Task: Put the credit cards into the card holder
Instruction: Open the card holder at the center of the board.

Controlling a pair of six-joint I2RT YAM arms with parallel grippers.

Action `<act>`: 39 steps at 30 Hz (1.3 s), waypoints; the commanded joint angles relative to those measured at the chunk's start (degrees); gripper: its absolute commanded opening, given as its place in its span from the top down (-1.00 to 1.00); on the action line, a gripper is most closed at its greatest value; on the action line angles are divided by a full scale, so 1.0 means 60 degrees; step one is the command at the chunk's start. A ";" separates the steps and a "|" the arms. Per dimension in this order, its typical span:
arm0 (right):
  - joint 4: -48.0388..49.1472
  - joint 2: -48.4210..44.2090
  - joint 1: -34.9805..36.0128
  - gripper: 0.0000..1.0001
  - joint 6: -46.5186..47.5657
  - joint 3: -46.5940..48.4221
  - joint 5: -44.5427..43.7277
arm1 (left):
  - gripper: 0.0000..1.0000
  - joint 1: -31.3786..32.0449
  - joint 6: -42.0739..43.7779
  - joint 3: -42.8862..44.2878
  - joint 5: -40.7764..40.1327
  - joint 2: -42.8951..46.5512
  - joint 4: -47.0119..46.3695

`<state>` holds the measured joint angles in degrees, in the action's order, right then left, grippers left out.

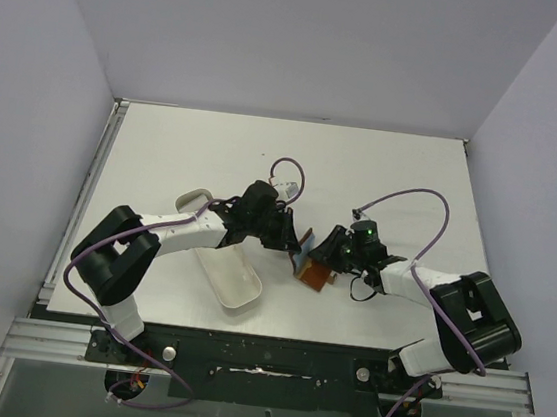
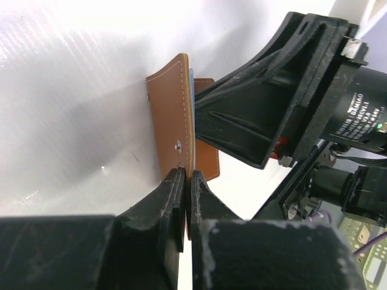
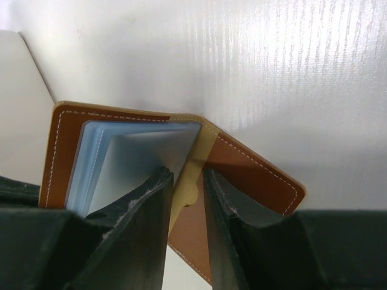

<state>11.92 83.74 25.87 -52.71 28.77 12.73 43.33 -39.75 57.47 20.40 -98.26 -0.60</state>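
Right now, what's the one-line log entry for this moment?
left gripper: shut on wallet flap | right gripper: at wallet interior, grip unclear | blue inner pocket: part of wallet

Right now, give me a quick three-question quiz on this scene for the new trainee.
1. True or false: the left claw is shut on the flap edge of the card holder.
2. What colour is the card holder's inner pocket? A yellow-orange, B bluish-grey, C green.
3. Fill in: the white tray lies on the ____ arm's side of the card holder.
Key: 1 true; 2 B; 3 left.
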 commanded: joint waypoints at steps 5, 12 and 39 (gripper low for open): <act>-0.0218 -0.1332 -0.0157 0.14 -0.0210 0.0182 0.0210 | 1.00 -0.0030 0.0501 0.0309 -0.1124 0.0721 0.0135; -0.0075 -0.2310 -0.0161 -0.14 -0.0934 0.0050 0.0161 | 1.00 -0.0030 0.0564 0.0318 -0.1330 0.0805 0.0277; 0.1941 -0.0115 -0.0098 -0.19 -0.1696 0.0342 0.0938 | 1.00 0.0176 0.0261 0.0195 -0.1495 0.0717 0.0115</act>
<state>18.55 81.97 25.17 -62.19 28.80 17.21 44.12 -38.30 57.49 11.60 -96.05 2.02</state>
